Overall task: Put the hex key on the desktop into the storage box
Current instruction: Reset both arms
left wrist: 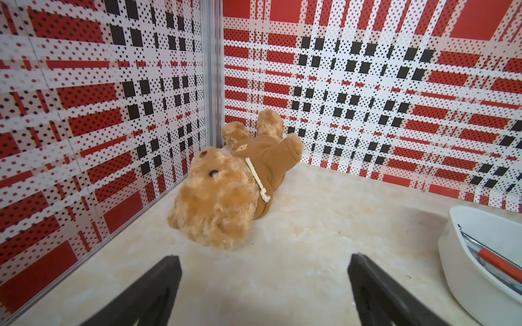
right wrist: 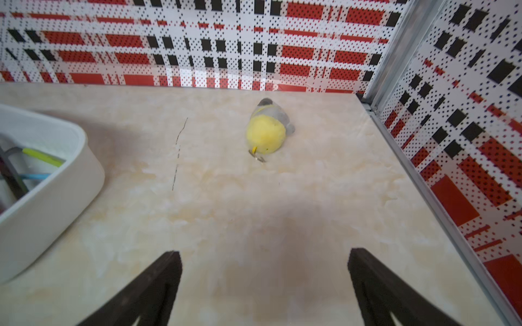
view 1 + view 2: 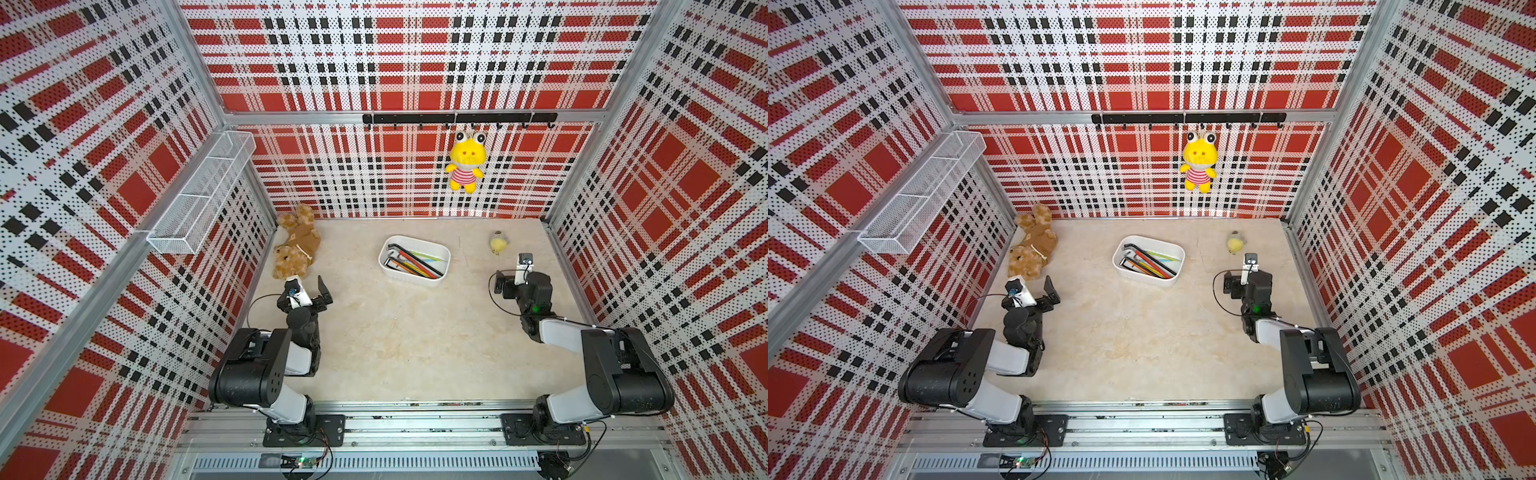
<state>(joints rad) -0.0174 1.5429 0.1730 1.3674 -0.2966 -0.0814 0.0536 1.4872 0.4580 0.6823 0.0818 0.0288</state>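
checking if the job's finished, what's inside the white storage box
Inside the storage box lie several hex keys, black, red, yellow, green and blue, overlapping one another. Anything beneath the pile is covered, so an exact count cannot be told.

The left arm (image 3: 249,378) and right arm (image 3: 631,386) pair glossy black joint housings with white link shells. A green light (image 3: 536,308) glows on the right one. Thin black cables (image 3: 264,296) loop at the wrists, and the black base plates (image 3: 328,430) show corner screws. The left gripper (image 1: 264,255) has matte black wedge fingers (image 1: 158,290).
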